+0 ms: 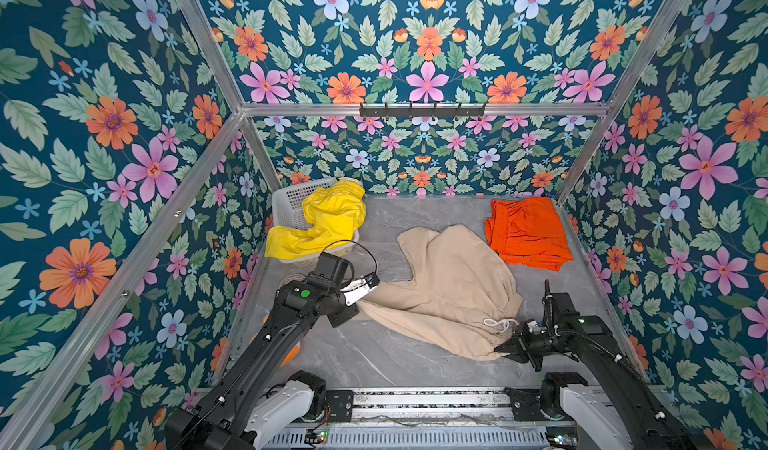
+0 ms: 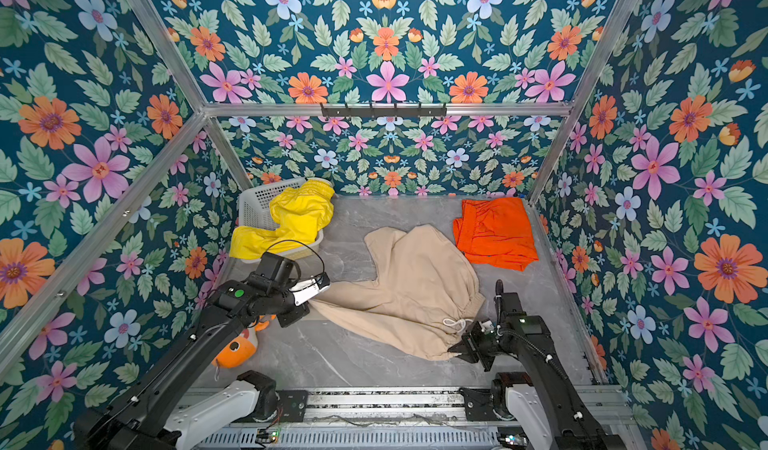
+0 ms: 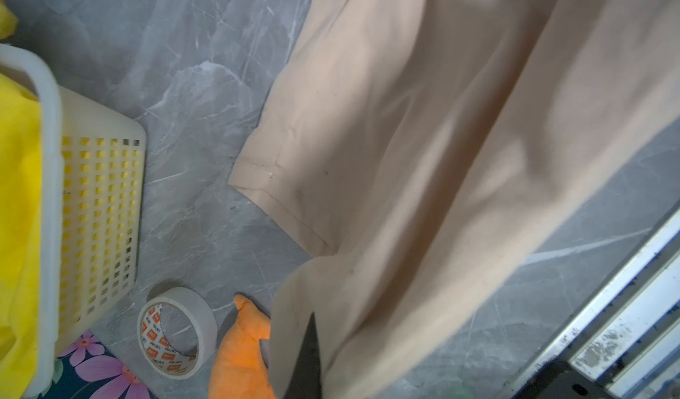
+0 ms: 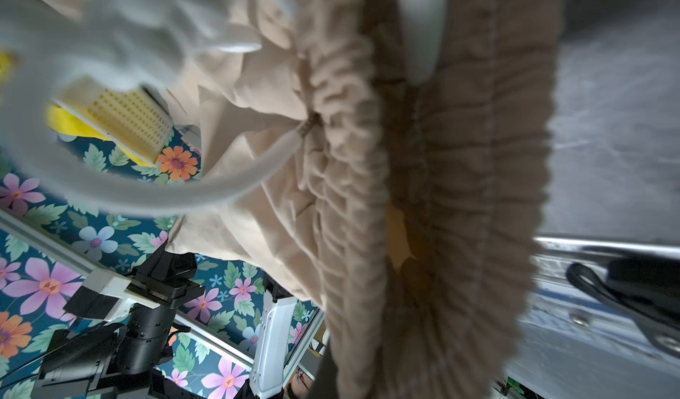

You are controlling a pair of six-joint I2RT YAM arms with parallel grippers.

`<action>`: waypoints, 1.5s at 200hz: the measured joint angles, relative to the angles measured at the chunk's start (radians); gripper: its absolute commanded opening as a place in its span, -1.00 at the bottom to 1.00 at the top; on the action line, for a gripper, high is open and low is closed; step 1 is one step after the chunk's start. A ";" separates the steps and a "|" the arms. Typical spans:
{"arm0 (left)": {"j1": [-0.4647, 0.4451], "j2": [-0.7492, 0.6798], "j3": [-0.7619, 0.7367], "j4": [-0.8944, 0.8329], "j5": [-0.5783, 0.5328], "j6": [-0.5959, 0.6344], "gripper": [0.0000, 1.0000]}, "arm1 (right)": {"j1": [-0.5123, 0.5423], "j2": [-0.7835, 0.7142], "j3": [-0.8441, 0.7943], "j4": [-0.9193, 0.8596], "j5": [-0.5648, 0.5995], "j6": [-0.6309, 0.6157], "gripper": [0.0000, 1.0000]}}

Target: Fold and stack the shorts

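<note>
beige shorts [image 1: 449, 286] in closed left gripper [image 1: 363, 298] and closed right gripper [image 1: 500, 348], opposite ends

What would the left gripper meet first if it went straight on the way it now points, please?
Most likely more of the beige shorts: the left gripper, shut on one leg, points mostly down at the table. How high it sits above the fabric is unclear.

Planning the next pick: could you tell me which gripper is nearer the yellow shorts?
Left. The left gripper, holding a leg of the beige shorts, is just in front of the yellow shorts; the right gripper is far across, at the beige waistband.
</note>
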 measured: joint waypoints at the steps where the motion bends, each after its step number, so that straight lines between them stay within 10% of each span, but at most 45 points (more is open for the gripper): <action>1: -0.002 0.000 -0.002 0.000 -0.002 0.000 -1.00 | 0.000 0.000 0.000 -0.002 0.002 0.000 -0.77; 15: -0.060 0.014 -0.030 -0.006 -0.018 0.000 -0.93 | 0.016 -0.002 0.000 -0.024 0.038 0.000 -0.50; 34: -0.137 0.031 -0.061 -0.016 -0.025 -0.002 -0.26 | 0.039 -0.008 -0.004 -0.041 0.069 0.002 -0.04; 90: -0.173 -0.033 0.006 -0.037 0.011 -0.064 0.32 | 0.045 -0.012 0.242 -0.217 0.245 -0.026 0.26; 171: 0.020 0.085 0.174 0.196 0.241 -0.367 0.38 | -0.091 0.364 0.410 0.017 0.526 -0.190 0.35; 300: 0.054 0.932 0.570 0.648 0.191 -1.083 0.36 | -0.100 0.661 0.410 0.348 0.490 -0.237 0.32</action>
